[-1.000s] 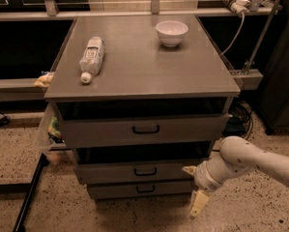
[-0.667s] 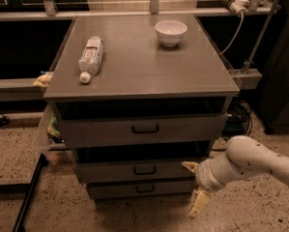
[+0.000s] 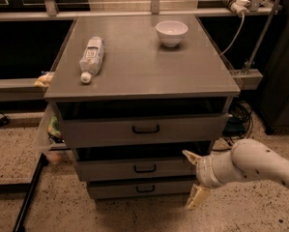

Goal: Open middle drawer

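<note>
The grey metal cabinet (image 3: 139,76) has three stacked drawers. The middle drawer (image 3: 105,169) is a flat grey front with a small black loop handle (image 3: 145,168) at its centre, and a dark gap shows above it. My gripper (image 3: 192,176) is at the right end of that front, to the right of the handle. It is open, with one cream finger (image 3: 190,155) at the drawer's upper right corner and the other (image 3: 195,197) down beside the bottom drawer (image 3: 115,189). It holds nothing. The taller top drawer (image 3: 100,129) juts out above.
A plastic water bottle (image 3: 92,57) lies on the cabinet top and a white bowl (image 3: 171,32) stands at the back. A bag of items (image 3: 50,129) hangs at the left side. A black bar (image 3: 30,197) crosses the floor at left. Cables (image 3: 238,115) lie at right.
My gripper has edged slightly left and up towards the right end of the middle drawer front. The middle drawer has slid slightly inward.
</note>
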`<action>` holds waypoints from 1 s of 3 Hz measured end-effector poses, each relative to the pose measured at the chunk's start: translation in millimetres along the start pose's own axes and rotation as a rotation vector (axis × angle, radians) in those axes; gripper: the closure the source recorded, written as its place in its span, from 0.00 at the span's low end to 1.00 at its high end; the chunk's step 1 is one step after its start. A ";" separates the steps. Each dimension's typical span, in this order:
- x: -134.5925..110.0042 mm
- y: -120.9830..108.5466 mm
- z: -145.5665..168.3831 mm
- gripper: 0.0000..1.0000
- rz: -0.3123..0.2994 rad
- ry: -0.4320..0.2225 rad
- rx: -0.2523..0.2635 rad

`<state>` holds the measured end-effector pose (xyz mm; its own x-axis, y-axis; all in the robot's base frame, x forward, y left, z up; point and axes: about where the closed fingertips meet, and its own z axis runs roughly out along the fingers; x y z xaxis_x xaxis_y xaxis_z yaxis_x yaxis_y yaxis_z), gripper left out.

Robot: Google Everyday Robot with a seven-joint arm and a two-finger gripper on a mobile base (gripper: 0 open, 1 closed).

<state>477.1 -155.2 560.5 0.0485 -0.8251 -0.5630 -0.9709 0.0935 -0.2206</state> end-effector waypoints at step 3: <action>44.0 -33.7 50.8 0.00 -0.026 0.089 0.060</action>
<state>523.8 -166.4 502.7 0.0496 -0.8737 -0.4839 -0.9536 0.1026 -0.2830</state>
